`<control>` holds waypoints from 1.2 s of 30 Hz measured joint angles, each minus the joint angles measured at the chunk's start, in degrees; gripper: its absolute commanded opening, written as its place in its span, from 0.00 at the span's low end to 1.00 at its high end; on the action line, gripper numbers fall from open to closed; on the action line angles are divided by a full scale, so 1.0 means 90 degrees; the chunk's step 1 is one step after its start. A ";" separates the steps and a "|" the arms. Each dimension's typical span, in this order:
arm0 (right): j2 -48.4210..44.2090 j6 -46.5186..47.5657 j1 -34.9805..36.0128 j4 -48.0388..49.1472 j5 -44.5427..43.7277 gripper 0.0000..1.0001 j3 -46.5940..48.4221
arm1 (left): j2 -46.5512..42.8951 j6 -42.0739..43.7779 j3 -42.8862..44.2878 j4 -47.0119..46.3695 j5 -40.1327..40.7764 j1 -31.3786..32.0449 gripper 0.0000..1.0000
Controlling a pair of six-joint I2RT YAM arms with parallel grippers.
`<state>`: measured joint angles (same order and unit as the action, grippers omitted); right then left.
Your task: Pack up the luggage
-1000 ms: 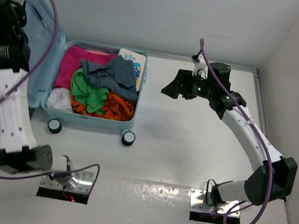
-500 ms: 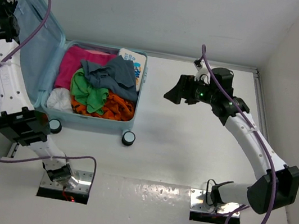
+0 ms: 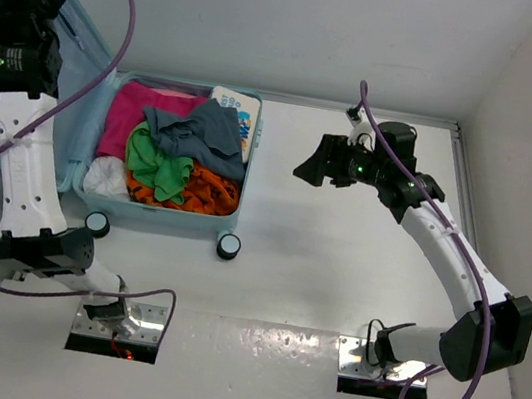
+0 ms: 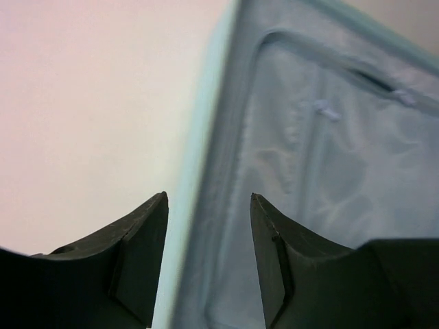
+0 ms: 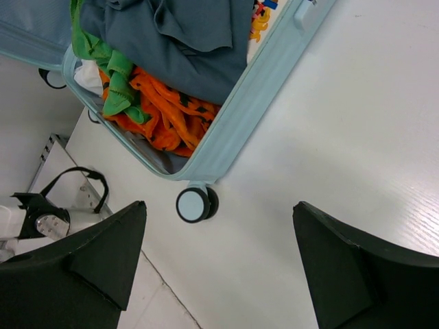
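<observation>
I have the luggage (image 3: 157, 216) lying open at the left of the overhead frame. Its base is heaped with clothes: a grey-blue garment (image 3: 201, 129) on top, a green one (image 3: 155, 162) and an orange one (image 3: 209, 190) below it. The lid (image 3: 80, 79) stands up toward the upper left corner.

My left gripper (image 4: 208, 199) is raised to the lid's free edge. In the left wrist view its fingers are spread, and the pale blue rim (image 4: 195, 205) runs up between them with the grey-blue lining (image 4: 329, 171) to the right. I cannot tell whether either finger touches the rim; nothing is clamped. I judge I am lined up this way so the jaws can close on the edge and swing the lid down over the clothes.

My right gripper (image 3: 308, 161) hangs over bare table at mid-frame, well apart from the case, with its fingers wide apart and empty. Its camera looks down on the near corner and one wheel (image 5: 192, 203). I think it waits there to keep out of the lid's path. The heaped clothes may resist closing.
</observation>
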<state>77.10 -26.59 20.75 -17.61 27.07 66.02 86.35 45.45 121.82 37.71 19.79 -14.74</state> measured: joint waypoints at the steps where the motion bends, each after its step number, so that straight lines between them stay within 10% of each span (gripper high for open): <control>1: 0.0000 0.0002 0.0000 -0.0005 0.0000 0.86 0.0000 | 0.0056 0.0029 0.0143 -0.0022 0.0070 -0.0078 0.55; 14: 0.0000 0.0012 -0.0002 -0.0012 0.0000 0.86 0.0000 | 0.1226 0.0313 0.0687 0.0017 0.0228 -0.1224 0.53; 20: 0.0000 0.0056 -0.0029 -0.0010 0.0000 0.85 -0.0002 | 0.1481 0.0440 0.0787 -0.0151 -0.0044 -0.1615 0.01; 24: 0.0000 0.0056 -0.0044 -0.0007 -0.0002 0.85 -0.0002 | 0.0930 0.0520 0.0333 0.0024 -0.0374 -0.1404 0.00; 26: 0.0005 0.0056 -0.0046 -0.0010 -0.0002 0.85 -0.0002 | 0.0505 0.0435 0.0114 0.0141 -0.0486 -0.0935 0.24; 29: 0.0051 0.0053 -0.0049 -0.0007 0.0002 0.85 -0.0002 | -0.0238 -0.0415 -0.0083 0.0328 -0.1923 0.0284 0.96; 36: 0.0435 0.0053 -0.0053 -0.0046 -0.0007 0.85 -0.0002 | 0.0170 -0.5015 0.1168 -0.1530 -0.6132 0.3653 1.00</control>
<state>81.01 -26.11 20.27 -18.02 27.00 66.00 87.88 0.32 132.33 23.94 -35.40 18.13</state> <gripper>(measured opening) 0.853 0.997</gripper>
